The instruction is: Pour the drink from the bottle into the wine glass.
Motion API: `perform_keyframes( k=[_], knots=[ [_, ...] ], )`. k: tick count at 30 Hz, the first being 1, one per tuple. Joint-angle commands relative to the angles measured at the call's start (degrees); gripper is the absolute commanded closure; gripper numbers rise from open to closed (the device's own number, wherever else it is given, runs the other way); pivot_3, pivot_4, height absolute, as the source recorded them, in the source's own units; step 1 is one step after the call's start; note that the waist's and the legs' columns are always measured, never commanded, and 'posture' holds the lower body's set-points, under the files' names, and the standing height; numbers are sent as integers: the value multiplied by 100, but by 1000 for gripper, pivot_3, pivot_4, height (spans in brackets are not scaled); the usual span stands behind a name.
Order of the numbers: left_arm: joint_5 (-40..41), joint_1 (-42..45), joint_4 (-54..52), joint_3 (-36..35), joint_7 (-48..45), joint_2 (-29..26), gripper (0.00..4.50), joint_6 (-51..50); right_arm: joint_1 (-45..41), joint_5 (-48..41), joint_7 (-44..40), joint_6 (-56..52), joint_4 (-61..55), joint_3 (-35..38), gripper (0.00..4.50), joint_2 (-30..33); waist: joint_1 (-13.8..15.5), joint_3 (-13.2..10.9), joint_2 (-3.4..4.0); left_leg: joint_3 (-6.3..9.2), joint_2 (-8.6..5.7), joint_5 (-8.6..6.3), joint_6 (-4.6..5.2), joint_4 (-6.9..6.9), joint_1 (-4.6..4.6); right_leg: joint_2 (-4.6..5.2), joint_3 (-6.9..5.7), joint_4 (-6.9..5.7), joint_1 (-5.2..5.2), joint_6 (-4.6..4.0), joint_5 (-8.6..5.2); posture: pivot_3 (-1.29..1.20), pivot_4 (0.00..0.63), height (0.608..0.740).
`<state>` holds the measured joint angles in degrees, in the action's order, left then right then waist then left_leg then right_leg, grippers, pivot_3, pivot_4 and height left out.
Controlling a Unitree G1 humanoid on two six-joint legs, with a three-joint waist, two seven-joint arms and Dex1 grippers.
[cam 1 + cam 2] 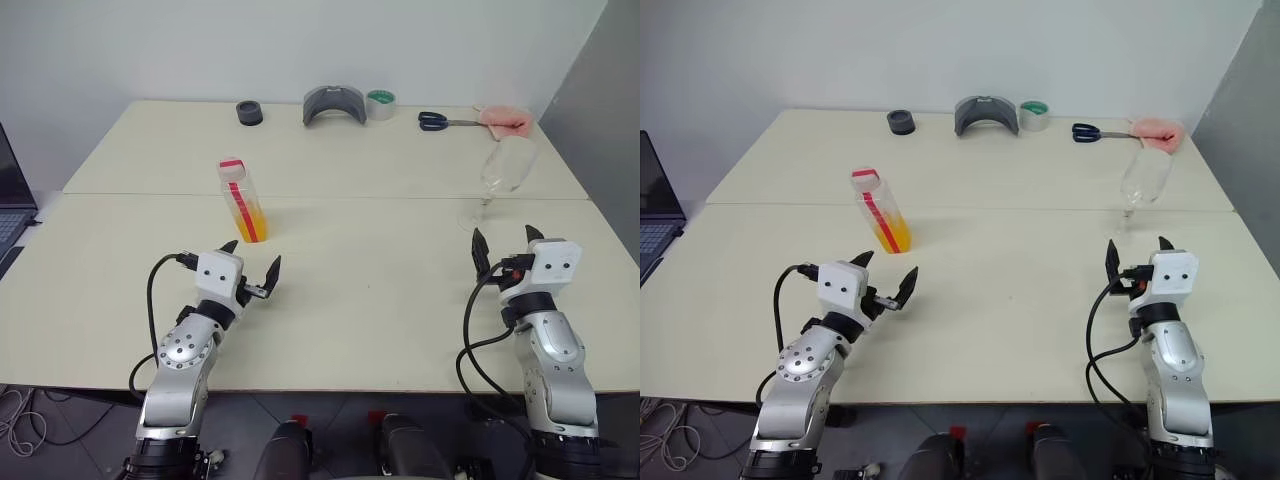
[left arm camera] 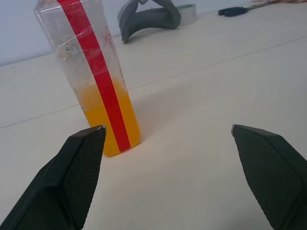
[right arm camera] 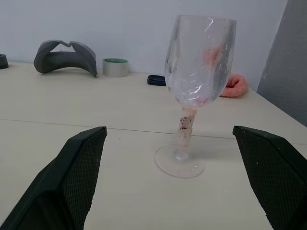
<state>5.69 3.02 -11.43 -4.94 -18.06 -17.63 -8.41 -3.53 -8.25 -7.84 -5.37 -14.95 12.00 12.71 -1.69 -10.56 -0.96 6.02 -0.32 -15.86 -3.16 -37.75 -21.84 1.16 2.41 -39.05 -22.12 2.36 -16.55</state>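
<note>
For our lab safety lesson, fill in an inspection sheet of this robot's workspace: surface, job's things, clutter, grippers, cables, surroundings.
Surface: pale table, a seam running across it.
Job's things: bottle upright, orange drink in its lower part; wine glass upright, empty, its stem wrapped in tape.
Clutter: along the far edge, black round object, grey curved piece, tape roll, scissors, pink cloth.
Grippers: left gripper open before the bottle; right gripper open before the glass; both hold nothing.
Cables: black cables looped at both wrists.
Surroundings: white wall; laptop at the left.
</note>
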Motion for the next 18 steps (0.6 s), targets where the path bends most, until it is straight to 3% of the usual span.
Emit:
perform_keyframes(
  k=[1, 18],
  knots=[
    [73, 70, -288, -56, 32, 26, 9, 99, -74, -22, 3, 96, -112, 46, 0, 28, 0, 0, 0, 0, 0, 0, 0, 0, 0, 0, 0, 0, 0, 0, 0, 0, 150, 740],
    [-42, 130, -389, -26, 257, 42, 9, -234, -11, -27, -85, 79, -139, 22, 0, 37, 0, 0, 0, 0, 0, 0, 0, 0, 0, 0, 0, 0, 0, 0, 0, 0, 150, 740]
  ],
)
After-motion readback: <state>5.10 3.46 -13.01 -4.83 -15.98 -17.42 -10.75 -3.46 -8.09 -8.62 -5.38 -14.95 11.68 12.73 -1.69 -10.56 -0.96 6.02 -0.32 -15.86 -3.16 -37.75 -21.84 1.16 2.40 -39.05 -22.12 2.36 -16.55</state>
